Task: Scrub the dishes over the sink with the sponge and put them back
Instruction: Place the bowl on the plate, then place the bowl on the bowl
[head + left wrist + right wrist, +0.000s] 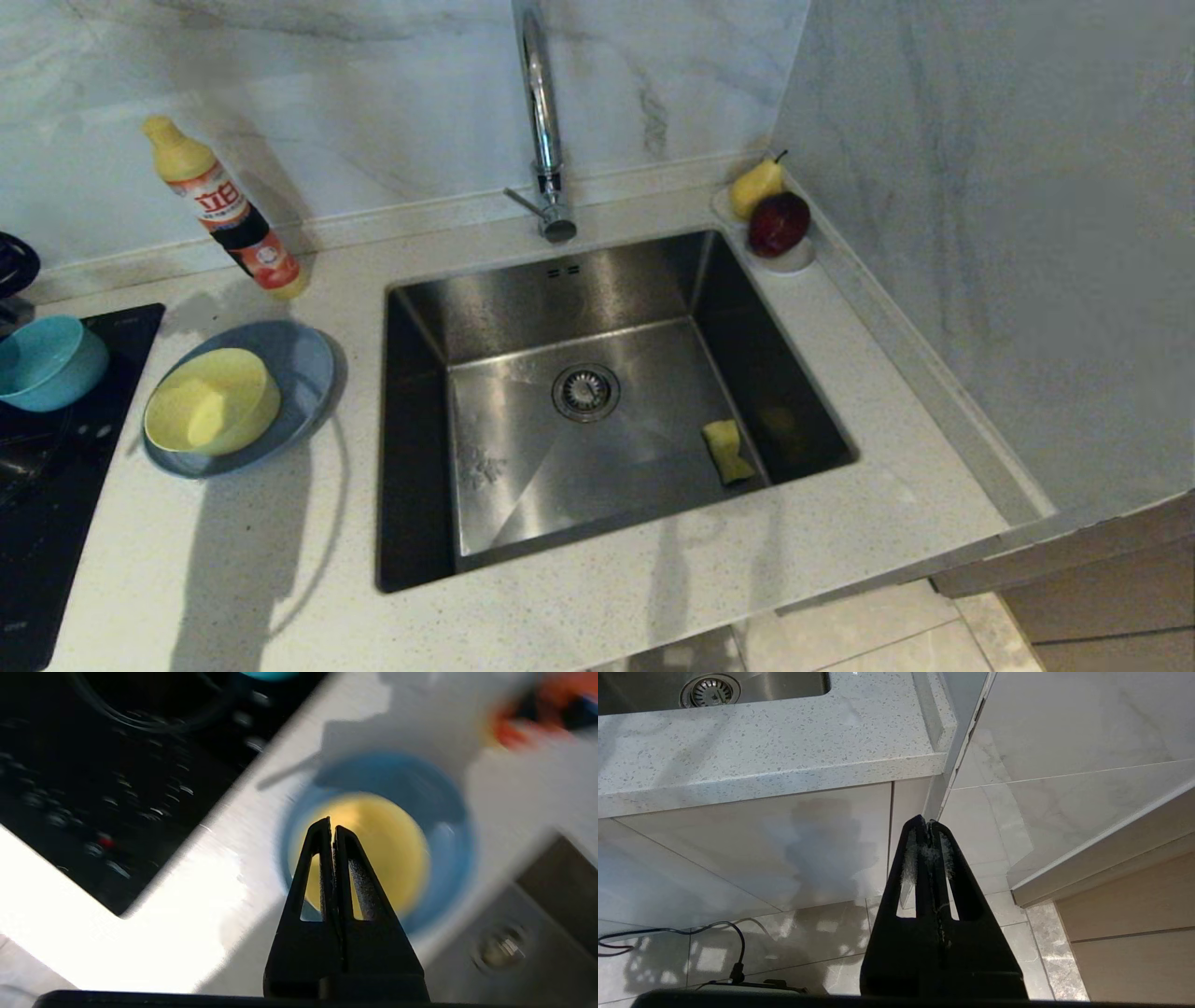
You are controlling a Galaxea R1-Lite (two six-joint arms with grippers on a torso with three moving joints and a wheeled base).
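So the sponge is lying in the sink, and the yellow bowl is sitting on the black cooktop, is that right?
Not quite. The sponge does lie in the sink, but the yellow bowl sits on the grey-blue plate on the counter, as the head view shows. It is the teal-blue bowl that is over the cooktop.

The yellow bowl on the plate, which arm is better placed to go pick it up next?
Probably the left. The left gripper, shut and empty, hangs above the yellow bowl on the plate. The right gripper, also shut, is parked higher than the countertop, out past its front edge.
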